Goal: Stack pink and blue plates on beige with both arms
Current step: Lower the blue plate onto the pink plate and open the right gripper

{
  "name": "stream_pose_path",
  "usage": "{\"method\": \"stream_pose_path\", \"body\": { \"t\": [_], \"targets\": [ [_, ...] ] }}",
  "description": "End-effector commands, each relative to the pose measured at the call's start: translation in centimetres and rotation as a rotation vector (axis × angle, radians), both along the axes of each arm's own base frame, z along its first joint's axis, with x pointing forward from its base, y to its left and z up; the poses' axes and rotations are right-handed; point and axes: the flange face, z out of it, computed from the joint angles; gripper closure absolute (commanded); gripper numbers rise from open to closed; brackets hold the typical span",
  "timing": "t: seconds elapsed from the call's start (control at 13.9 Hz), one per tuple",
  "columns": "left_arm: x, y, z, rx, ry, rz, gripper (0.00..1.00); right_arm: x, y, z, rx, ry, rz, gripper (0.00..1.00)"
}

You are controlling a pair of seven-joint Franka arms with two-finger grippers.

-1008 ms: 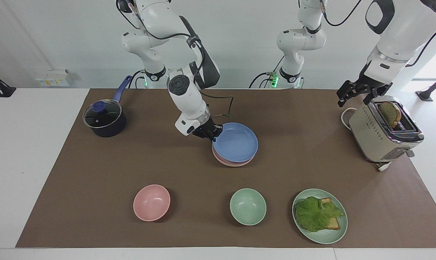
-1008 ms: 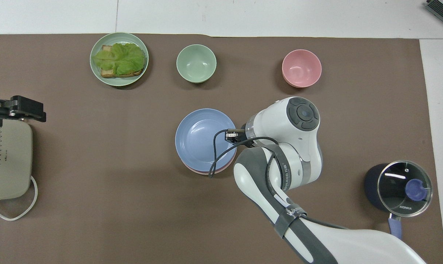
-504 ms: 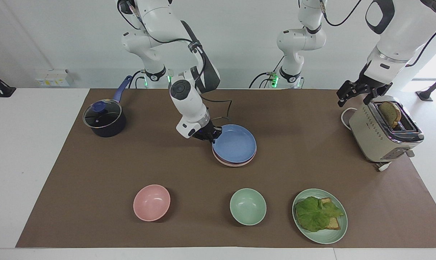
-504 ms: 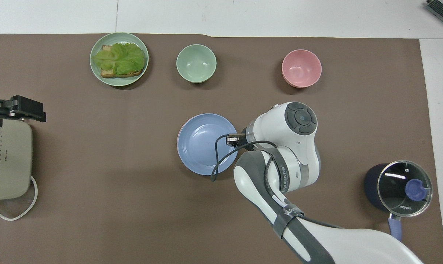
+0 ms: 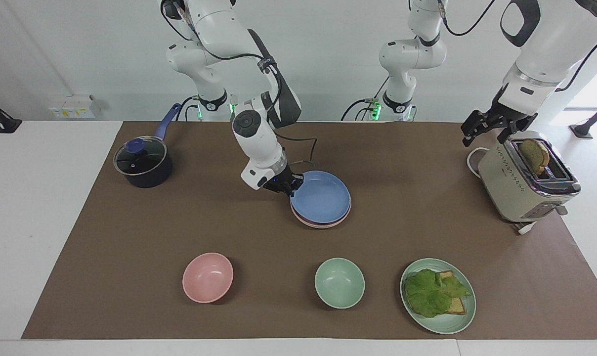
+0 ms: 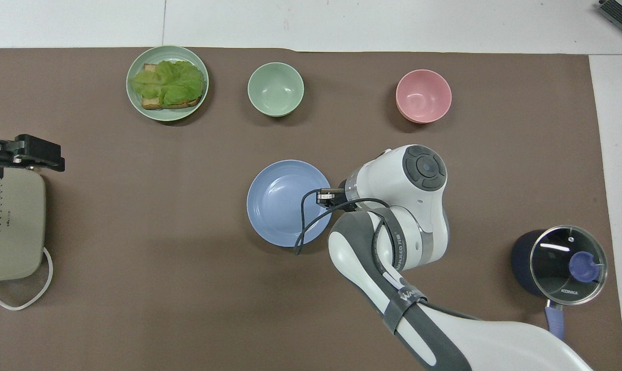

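The blue plate (image 5: 323,197) (image 6: 285,203) lies on top of a stack in the middle of the mat. Under it a pink plate (image 5: 302,217) shows only as a thin rim. Lowest comes a pale sliver of the beige plate (image 5: 323,226). In the overhead view the blue plate hides both lower plates. My right gripper (image 5: 291,187) (image 6: 324,197) is shut on the blue plate's rim, on the side toward the right arm's end. My left gripper (image 5: 482,138) (image 6: 28,157) waits open in the air over the toaster, holding nothing.
A toaster (image 5: 526,183) with bread in it stands at the left arm's end. A lidded pot (image 5: 143,163) stands at the right arm's end. Farther from the robots sit a pink bowl (image 5: 207,277), a green bowl (image 5: 339,283) and a green plate (image 5: 459,321) with lettuce toast.
The right gripper has lowered the blue plate flat onto the stack and drawn it slightly toward the robots. It still grips the rim. The left arm has not moved.
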Motion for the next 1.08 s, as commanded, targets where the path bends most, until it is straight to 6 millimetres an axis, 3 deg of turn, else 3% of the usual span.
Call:
{"method": "stream_pose_path", "body": {
  "t": [0.0, 0.79, 0.86, 1.01],
  "targets": [
    [-0.2, 0.3, 0.1, 0.015, 0.008, -0.002, 0.0, -0.1, 0.4, -0.4, 0.03, -0.026, 0.004, 1.0],
    [-0.2, 0.4, 0.1, 0.015, 0.008, 0.0, 0.0, 0.6, -1.0, -0.7, 0.03, -0.056, 0.09, 0.97],
    [-0.2, 0.4, 0.1, 0.015, 0.008, 0.0, 0.0, 0.6, -1.0, -0.7, 0.03, -0.055, 0.092, 0.8],
    [-0.2, 0.4, 0.1, 0.015, 0.008, 0.0, 0.0, 0.5, -1.0, -0.7, 0.029, -0.045, 0.081, 0.0]
  ]
}}
